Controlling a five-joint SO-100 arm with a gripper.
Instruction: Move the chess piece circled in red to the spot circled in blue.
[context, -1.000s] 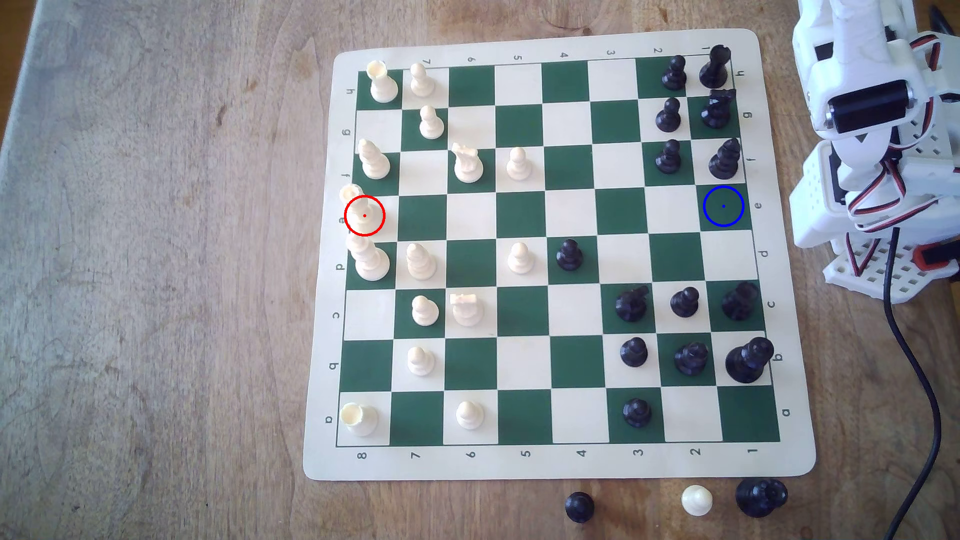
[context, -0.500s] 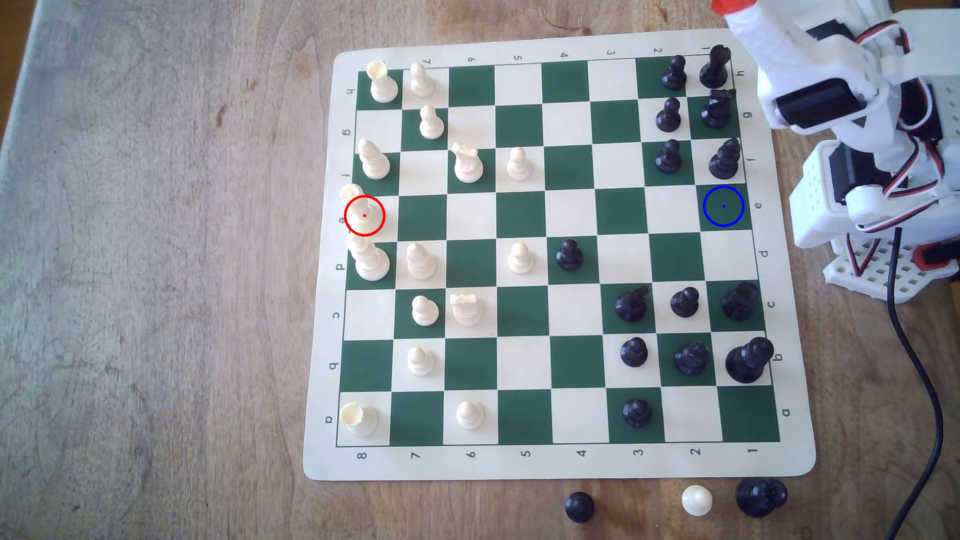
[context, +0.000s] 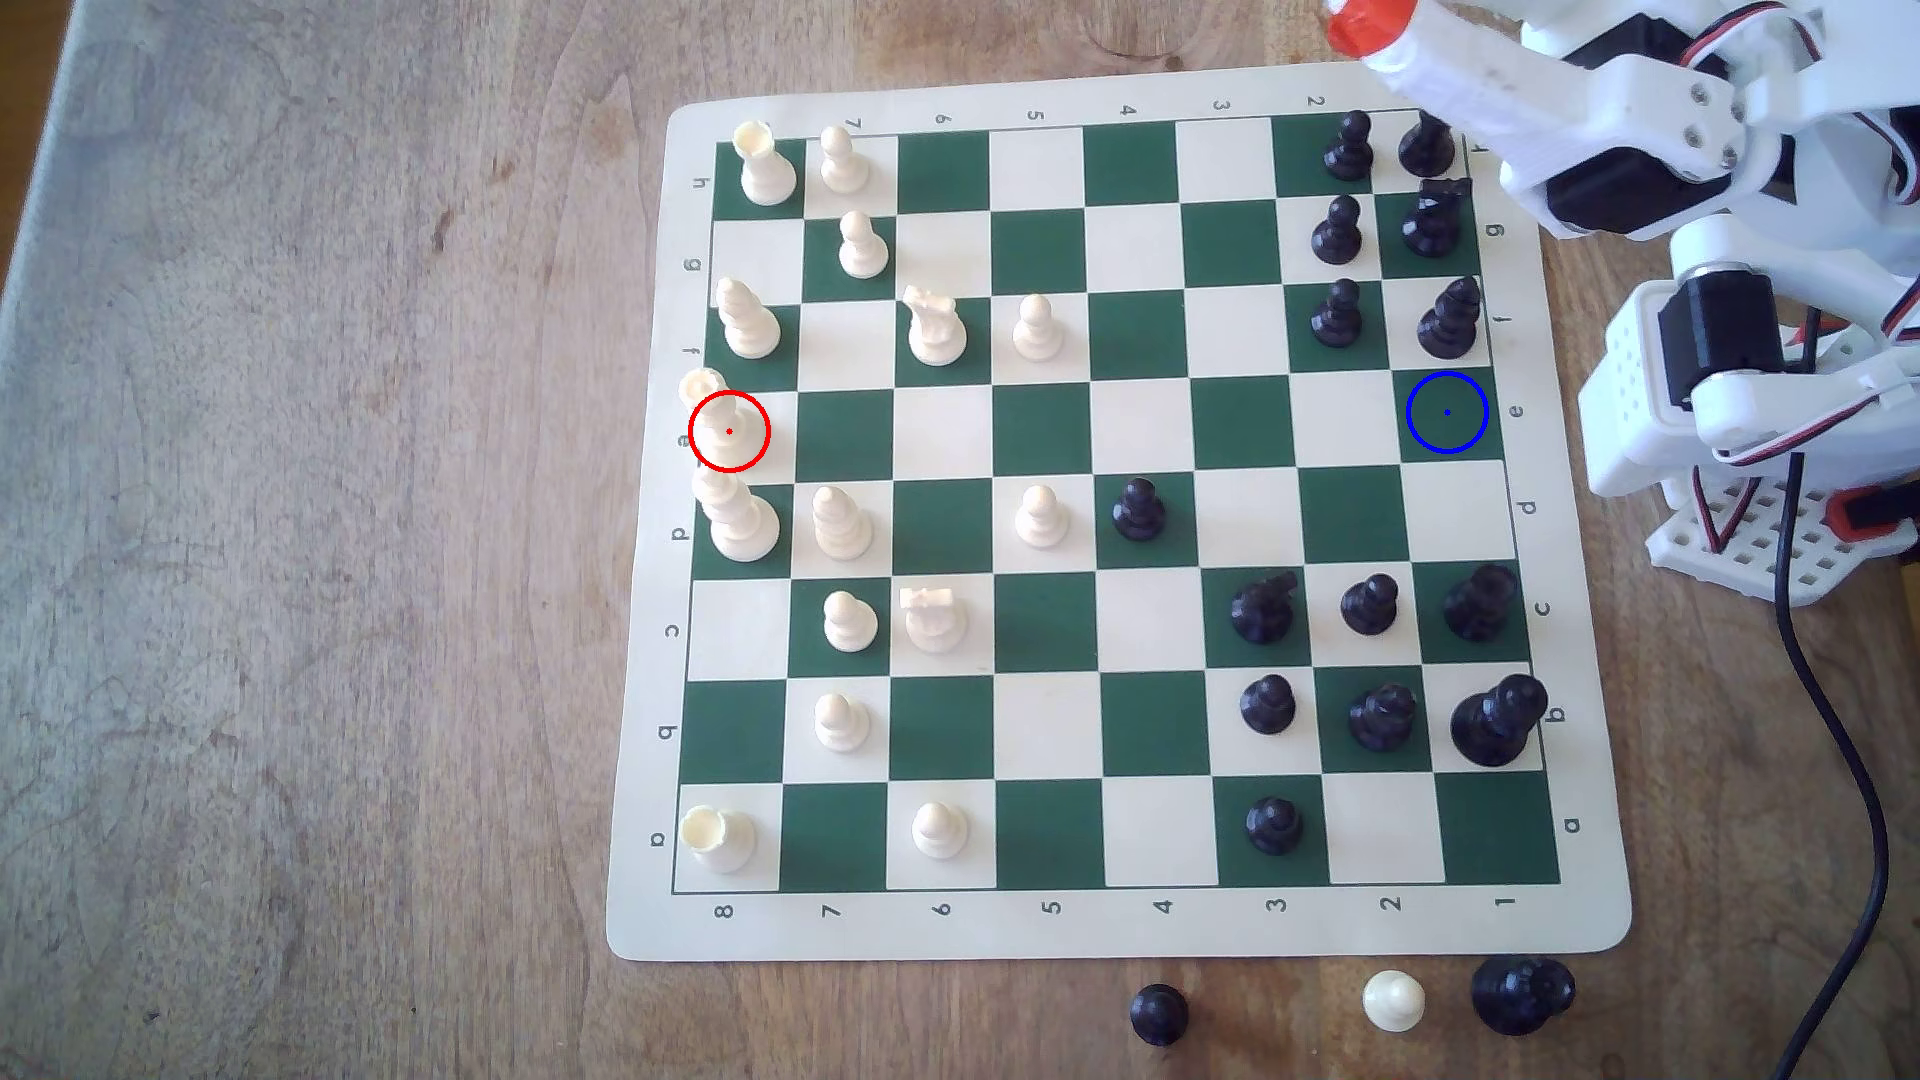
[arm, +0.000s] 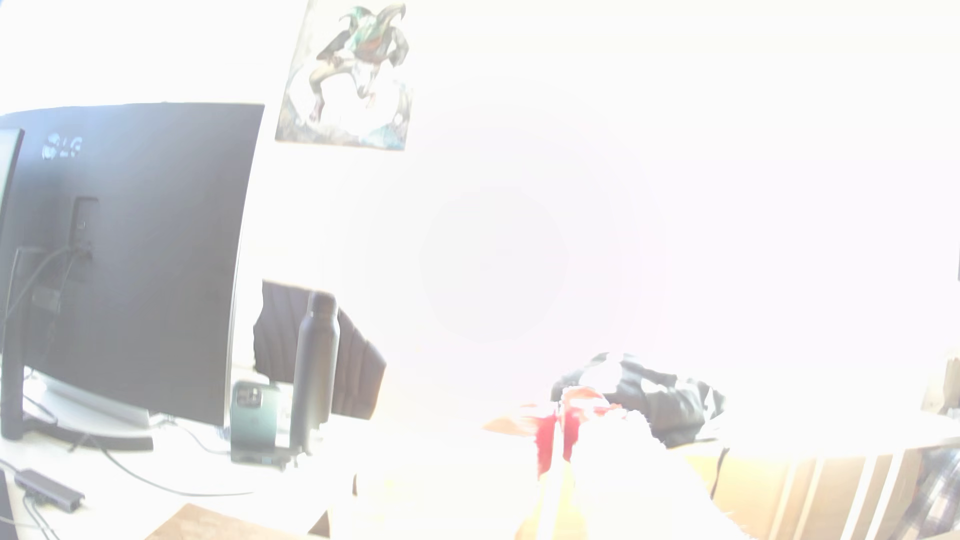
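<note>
Red-tipped and white, the gripper (context: 1363, 26) reaches in over the far right corner of the chess mat (context: 1122, 929) in the exterior view, its body covering the top of a black piece (context: 1425, 145) in that corner. In the wrist view the gripper (arm: 557, 441) shows two red tips with only a thin gap between them, nearly closed, and nothing is held between them; glare washes out much of that picture.

On the exterior view's left edge of the board stands the tall cream piece (context: 727, 428) with the red ring drawn over it, upright on a cream square, its crown leaning toward the mat's border. Just beside it, toward the near side, stands another tall cream piece with a ridged body (context: 738, 519). Well apart, at the exterior view's right edge of the board in the same row, lies the dark green square with the blue ring (context: 1446, 412); no piece stands on it. A black piece (context: 1449, 320) stands on the next square beyond it.

Off the mat, on the wooden table (context: 312, 623), stand three loose pieces.
</note>
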